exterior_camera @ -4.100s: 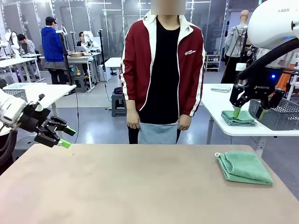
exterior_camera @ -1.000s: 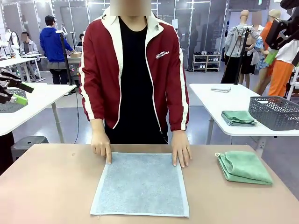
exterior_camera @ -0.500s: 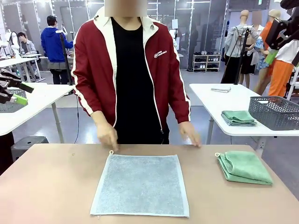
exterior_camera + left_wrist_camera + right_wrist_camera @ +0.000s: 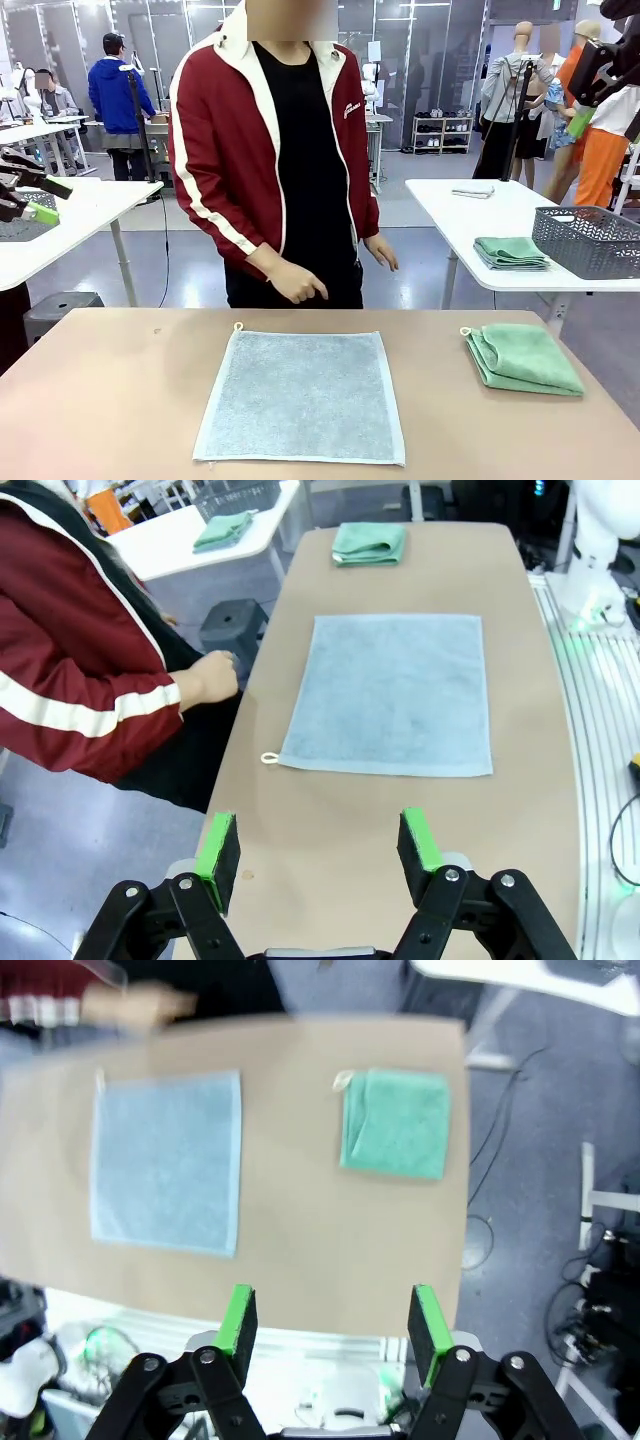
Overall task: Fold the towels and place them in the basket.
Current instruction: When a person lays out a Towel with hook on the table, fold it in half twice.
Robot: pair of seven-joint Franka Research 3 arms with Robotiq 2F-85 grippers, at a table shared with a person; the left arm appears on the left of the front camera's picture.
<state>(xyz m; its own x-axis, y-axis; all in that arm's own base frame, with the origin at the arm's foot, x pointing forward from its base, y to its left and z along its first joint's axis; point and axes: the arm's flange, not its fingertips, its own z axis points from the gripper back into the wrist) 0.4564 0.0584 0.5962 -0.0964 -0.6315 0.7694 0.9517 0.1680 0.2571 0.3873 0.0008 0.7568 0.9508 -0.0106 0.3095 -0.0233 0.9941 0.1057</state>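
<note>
Apparently ready for folding, the light blue towel (image 4: pixel 300 395) lies spread flat at the middle of the table (image 4: pixel 100 400), its small loop at the cloth's far left corner. The mint green towel (image 4: pixel 522 358), already folded, waits near the right edge, well apart. The person's hand (image 4: pixel 297 283) hangs clear of the far edge, seemingly leaving the work to the robot. The left gripper (image 4: pixel 318 845) and the right gripper (image 4: pixel 330 1320) hover high above the table, jaws spread and empty, probably so the flat towel can be surveyed before a corner is pinched.
</note>
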